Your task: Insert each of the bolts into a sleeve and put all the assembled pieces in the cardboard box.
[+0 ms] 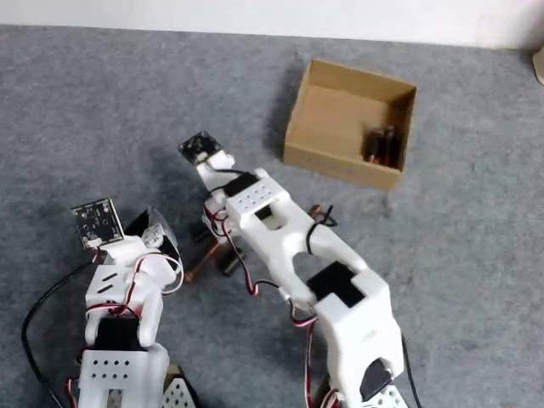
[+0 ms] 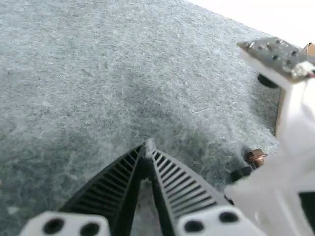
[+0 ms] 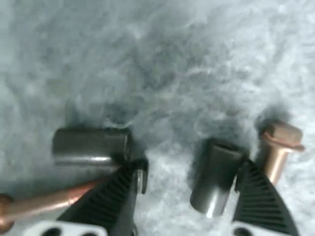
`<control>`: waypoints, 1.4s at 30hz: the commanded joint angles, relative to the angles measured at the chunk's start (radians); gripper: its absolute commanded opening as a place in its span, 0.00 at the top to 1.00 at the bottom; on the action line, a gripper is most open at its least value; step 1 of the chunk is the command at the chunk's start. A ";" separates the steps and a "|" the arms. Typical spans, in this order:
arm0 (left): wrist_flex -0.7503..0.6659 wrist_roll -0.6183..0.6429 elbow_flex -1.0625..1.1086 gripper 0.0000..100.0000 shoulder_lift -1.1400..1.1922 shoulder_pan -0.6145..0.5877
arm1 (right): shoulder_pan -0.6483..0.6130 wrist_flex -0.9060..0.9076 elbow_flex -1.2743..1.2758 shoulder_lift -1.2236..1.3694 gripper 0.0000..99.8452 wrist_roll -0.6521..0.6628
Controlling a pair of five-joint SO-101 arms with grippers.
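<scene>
The right gripper (image 3: 193,172) is released, its jaws spread low over the grey mat (image 3: 197,59); a dark sleeve (image 3: 216,177) sits tilted between the fingers, close to one of them; just outside that finger lies a copper bolt (image 3: 278,147); by the other finger a second sleeve (image 3: 91,146) lies on its side, with a second bolt (image 3: 44,204) just beside it. The left gripper (image 2: 147,147) is clenched tip to tip over the mat, near the right arm. In the high view the box (image 1: 336,166) stands well apart beyond both arms; dark assembled pieces (image 1: 382,144) rest in one corner.
</scene>
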 commanded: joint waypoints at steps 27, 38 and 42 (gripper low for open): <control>-0.003 0.006 -0.050 0.99 -0.008 -0.007 | 0.012 0.211 -0.137 -0.130 1.00 -0.046; 0.002 0.003 -0.047 0.99 -0.002 0.054 | 0.133 0.321 0.002 -0.542 1.00 -0.041; 0.000 0.003 -0.054 0.99 -0.001 0.058 | 0.186 0.321 0.125 -0.731 1.00 -0.040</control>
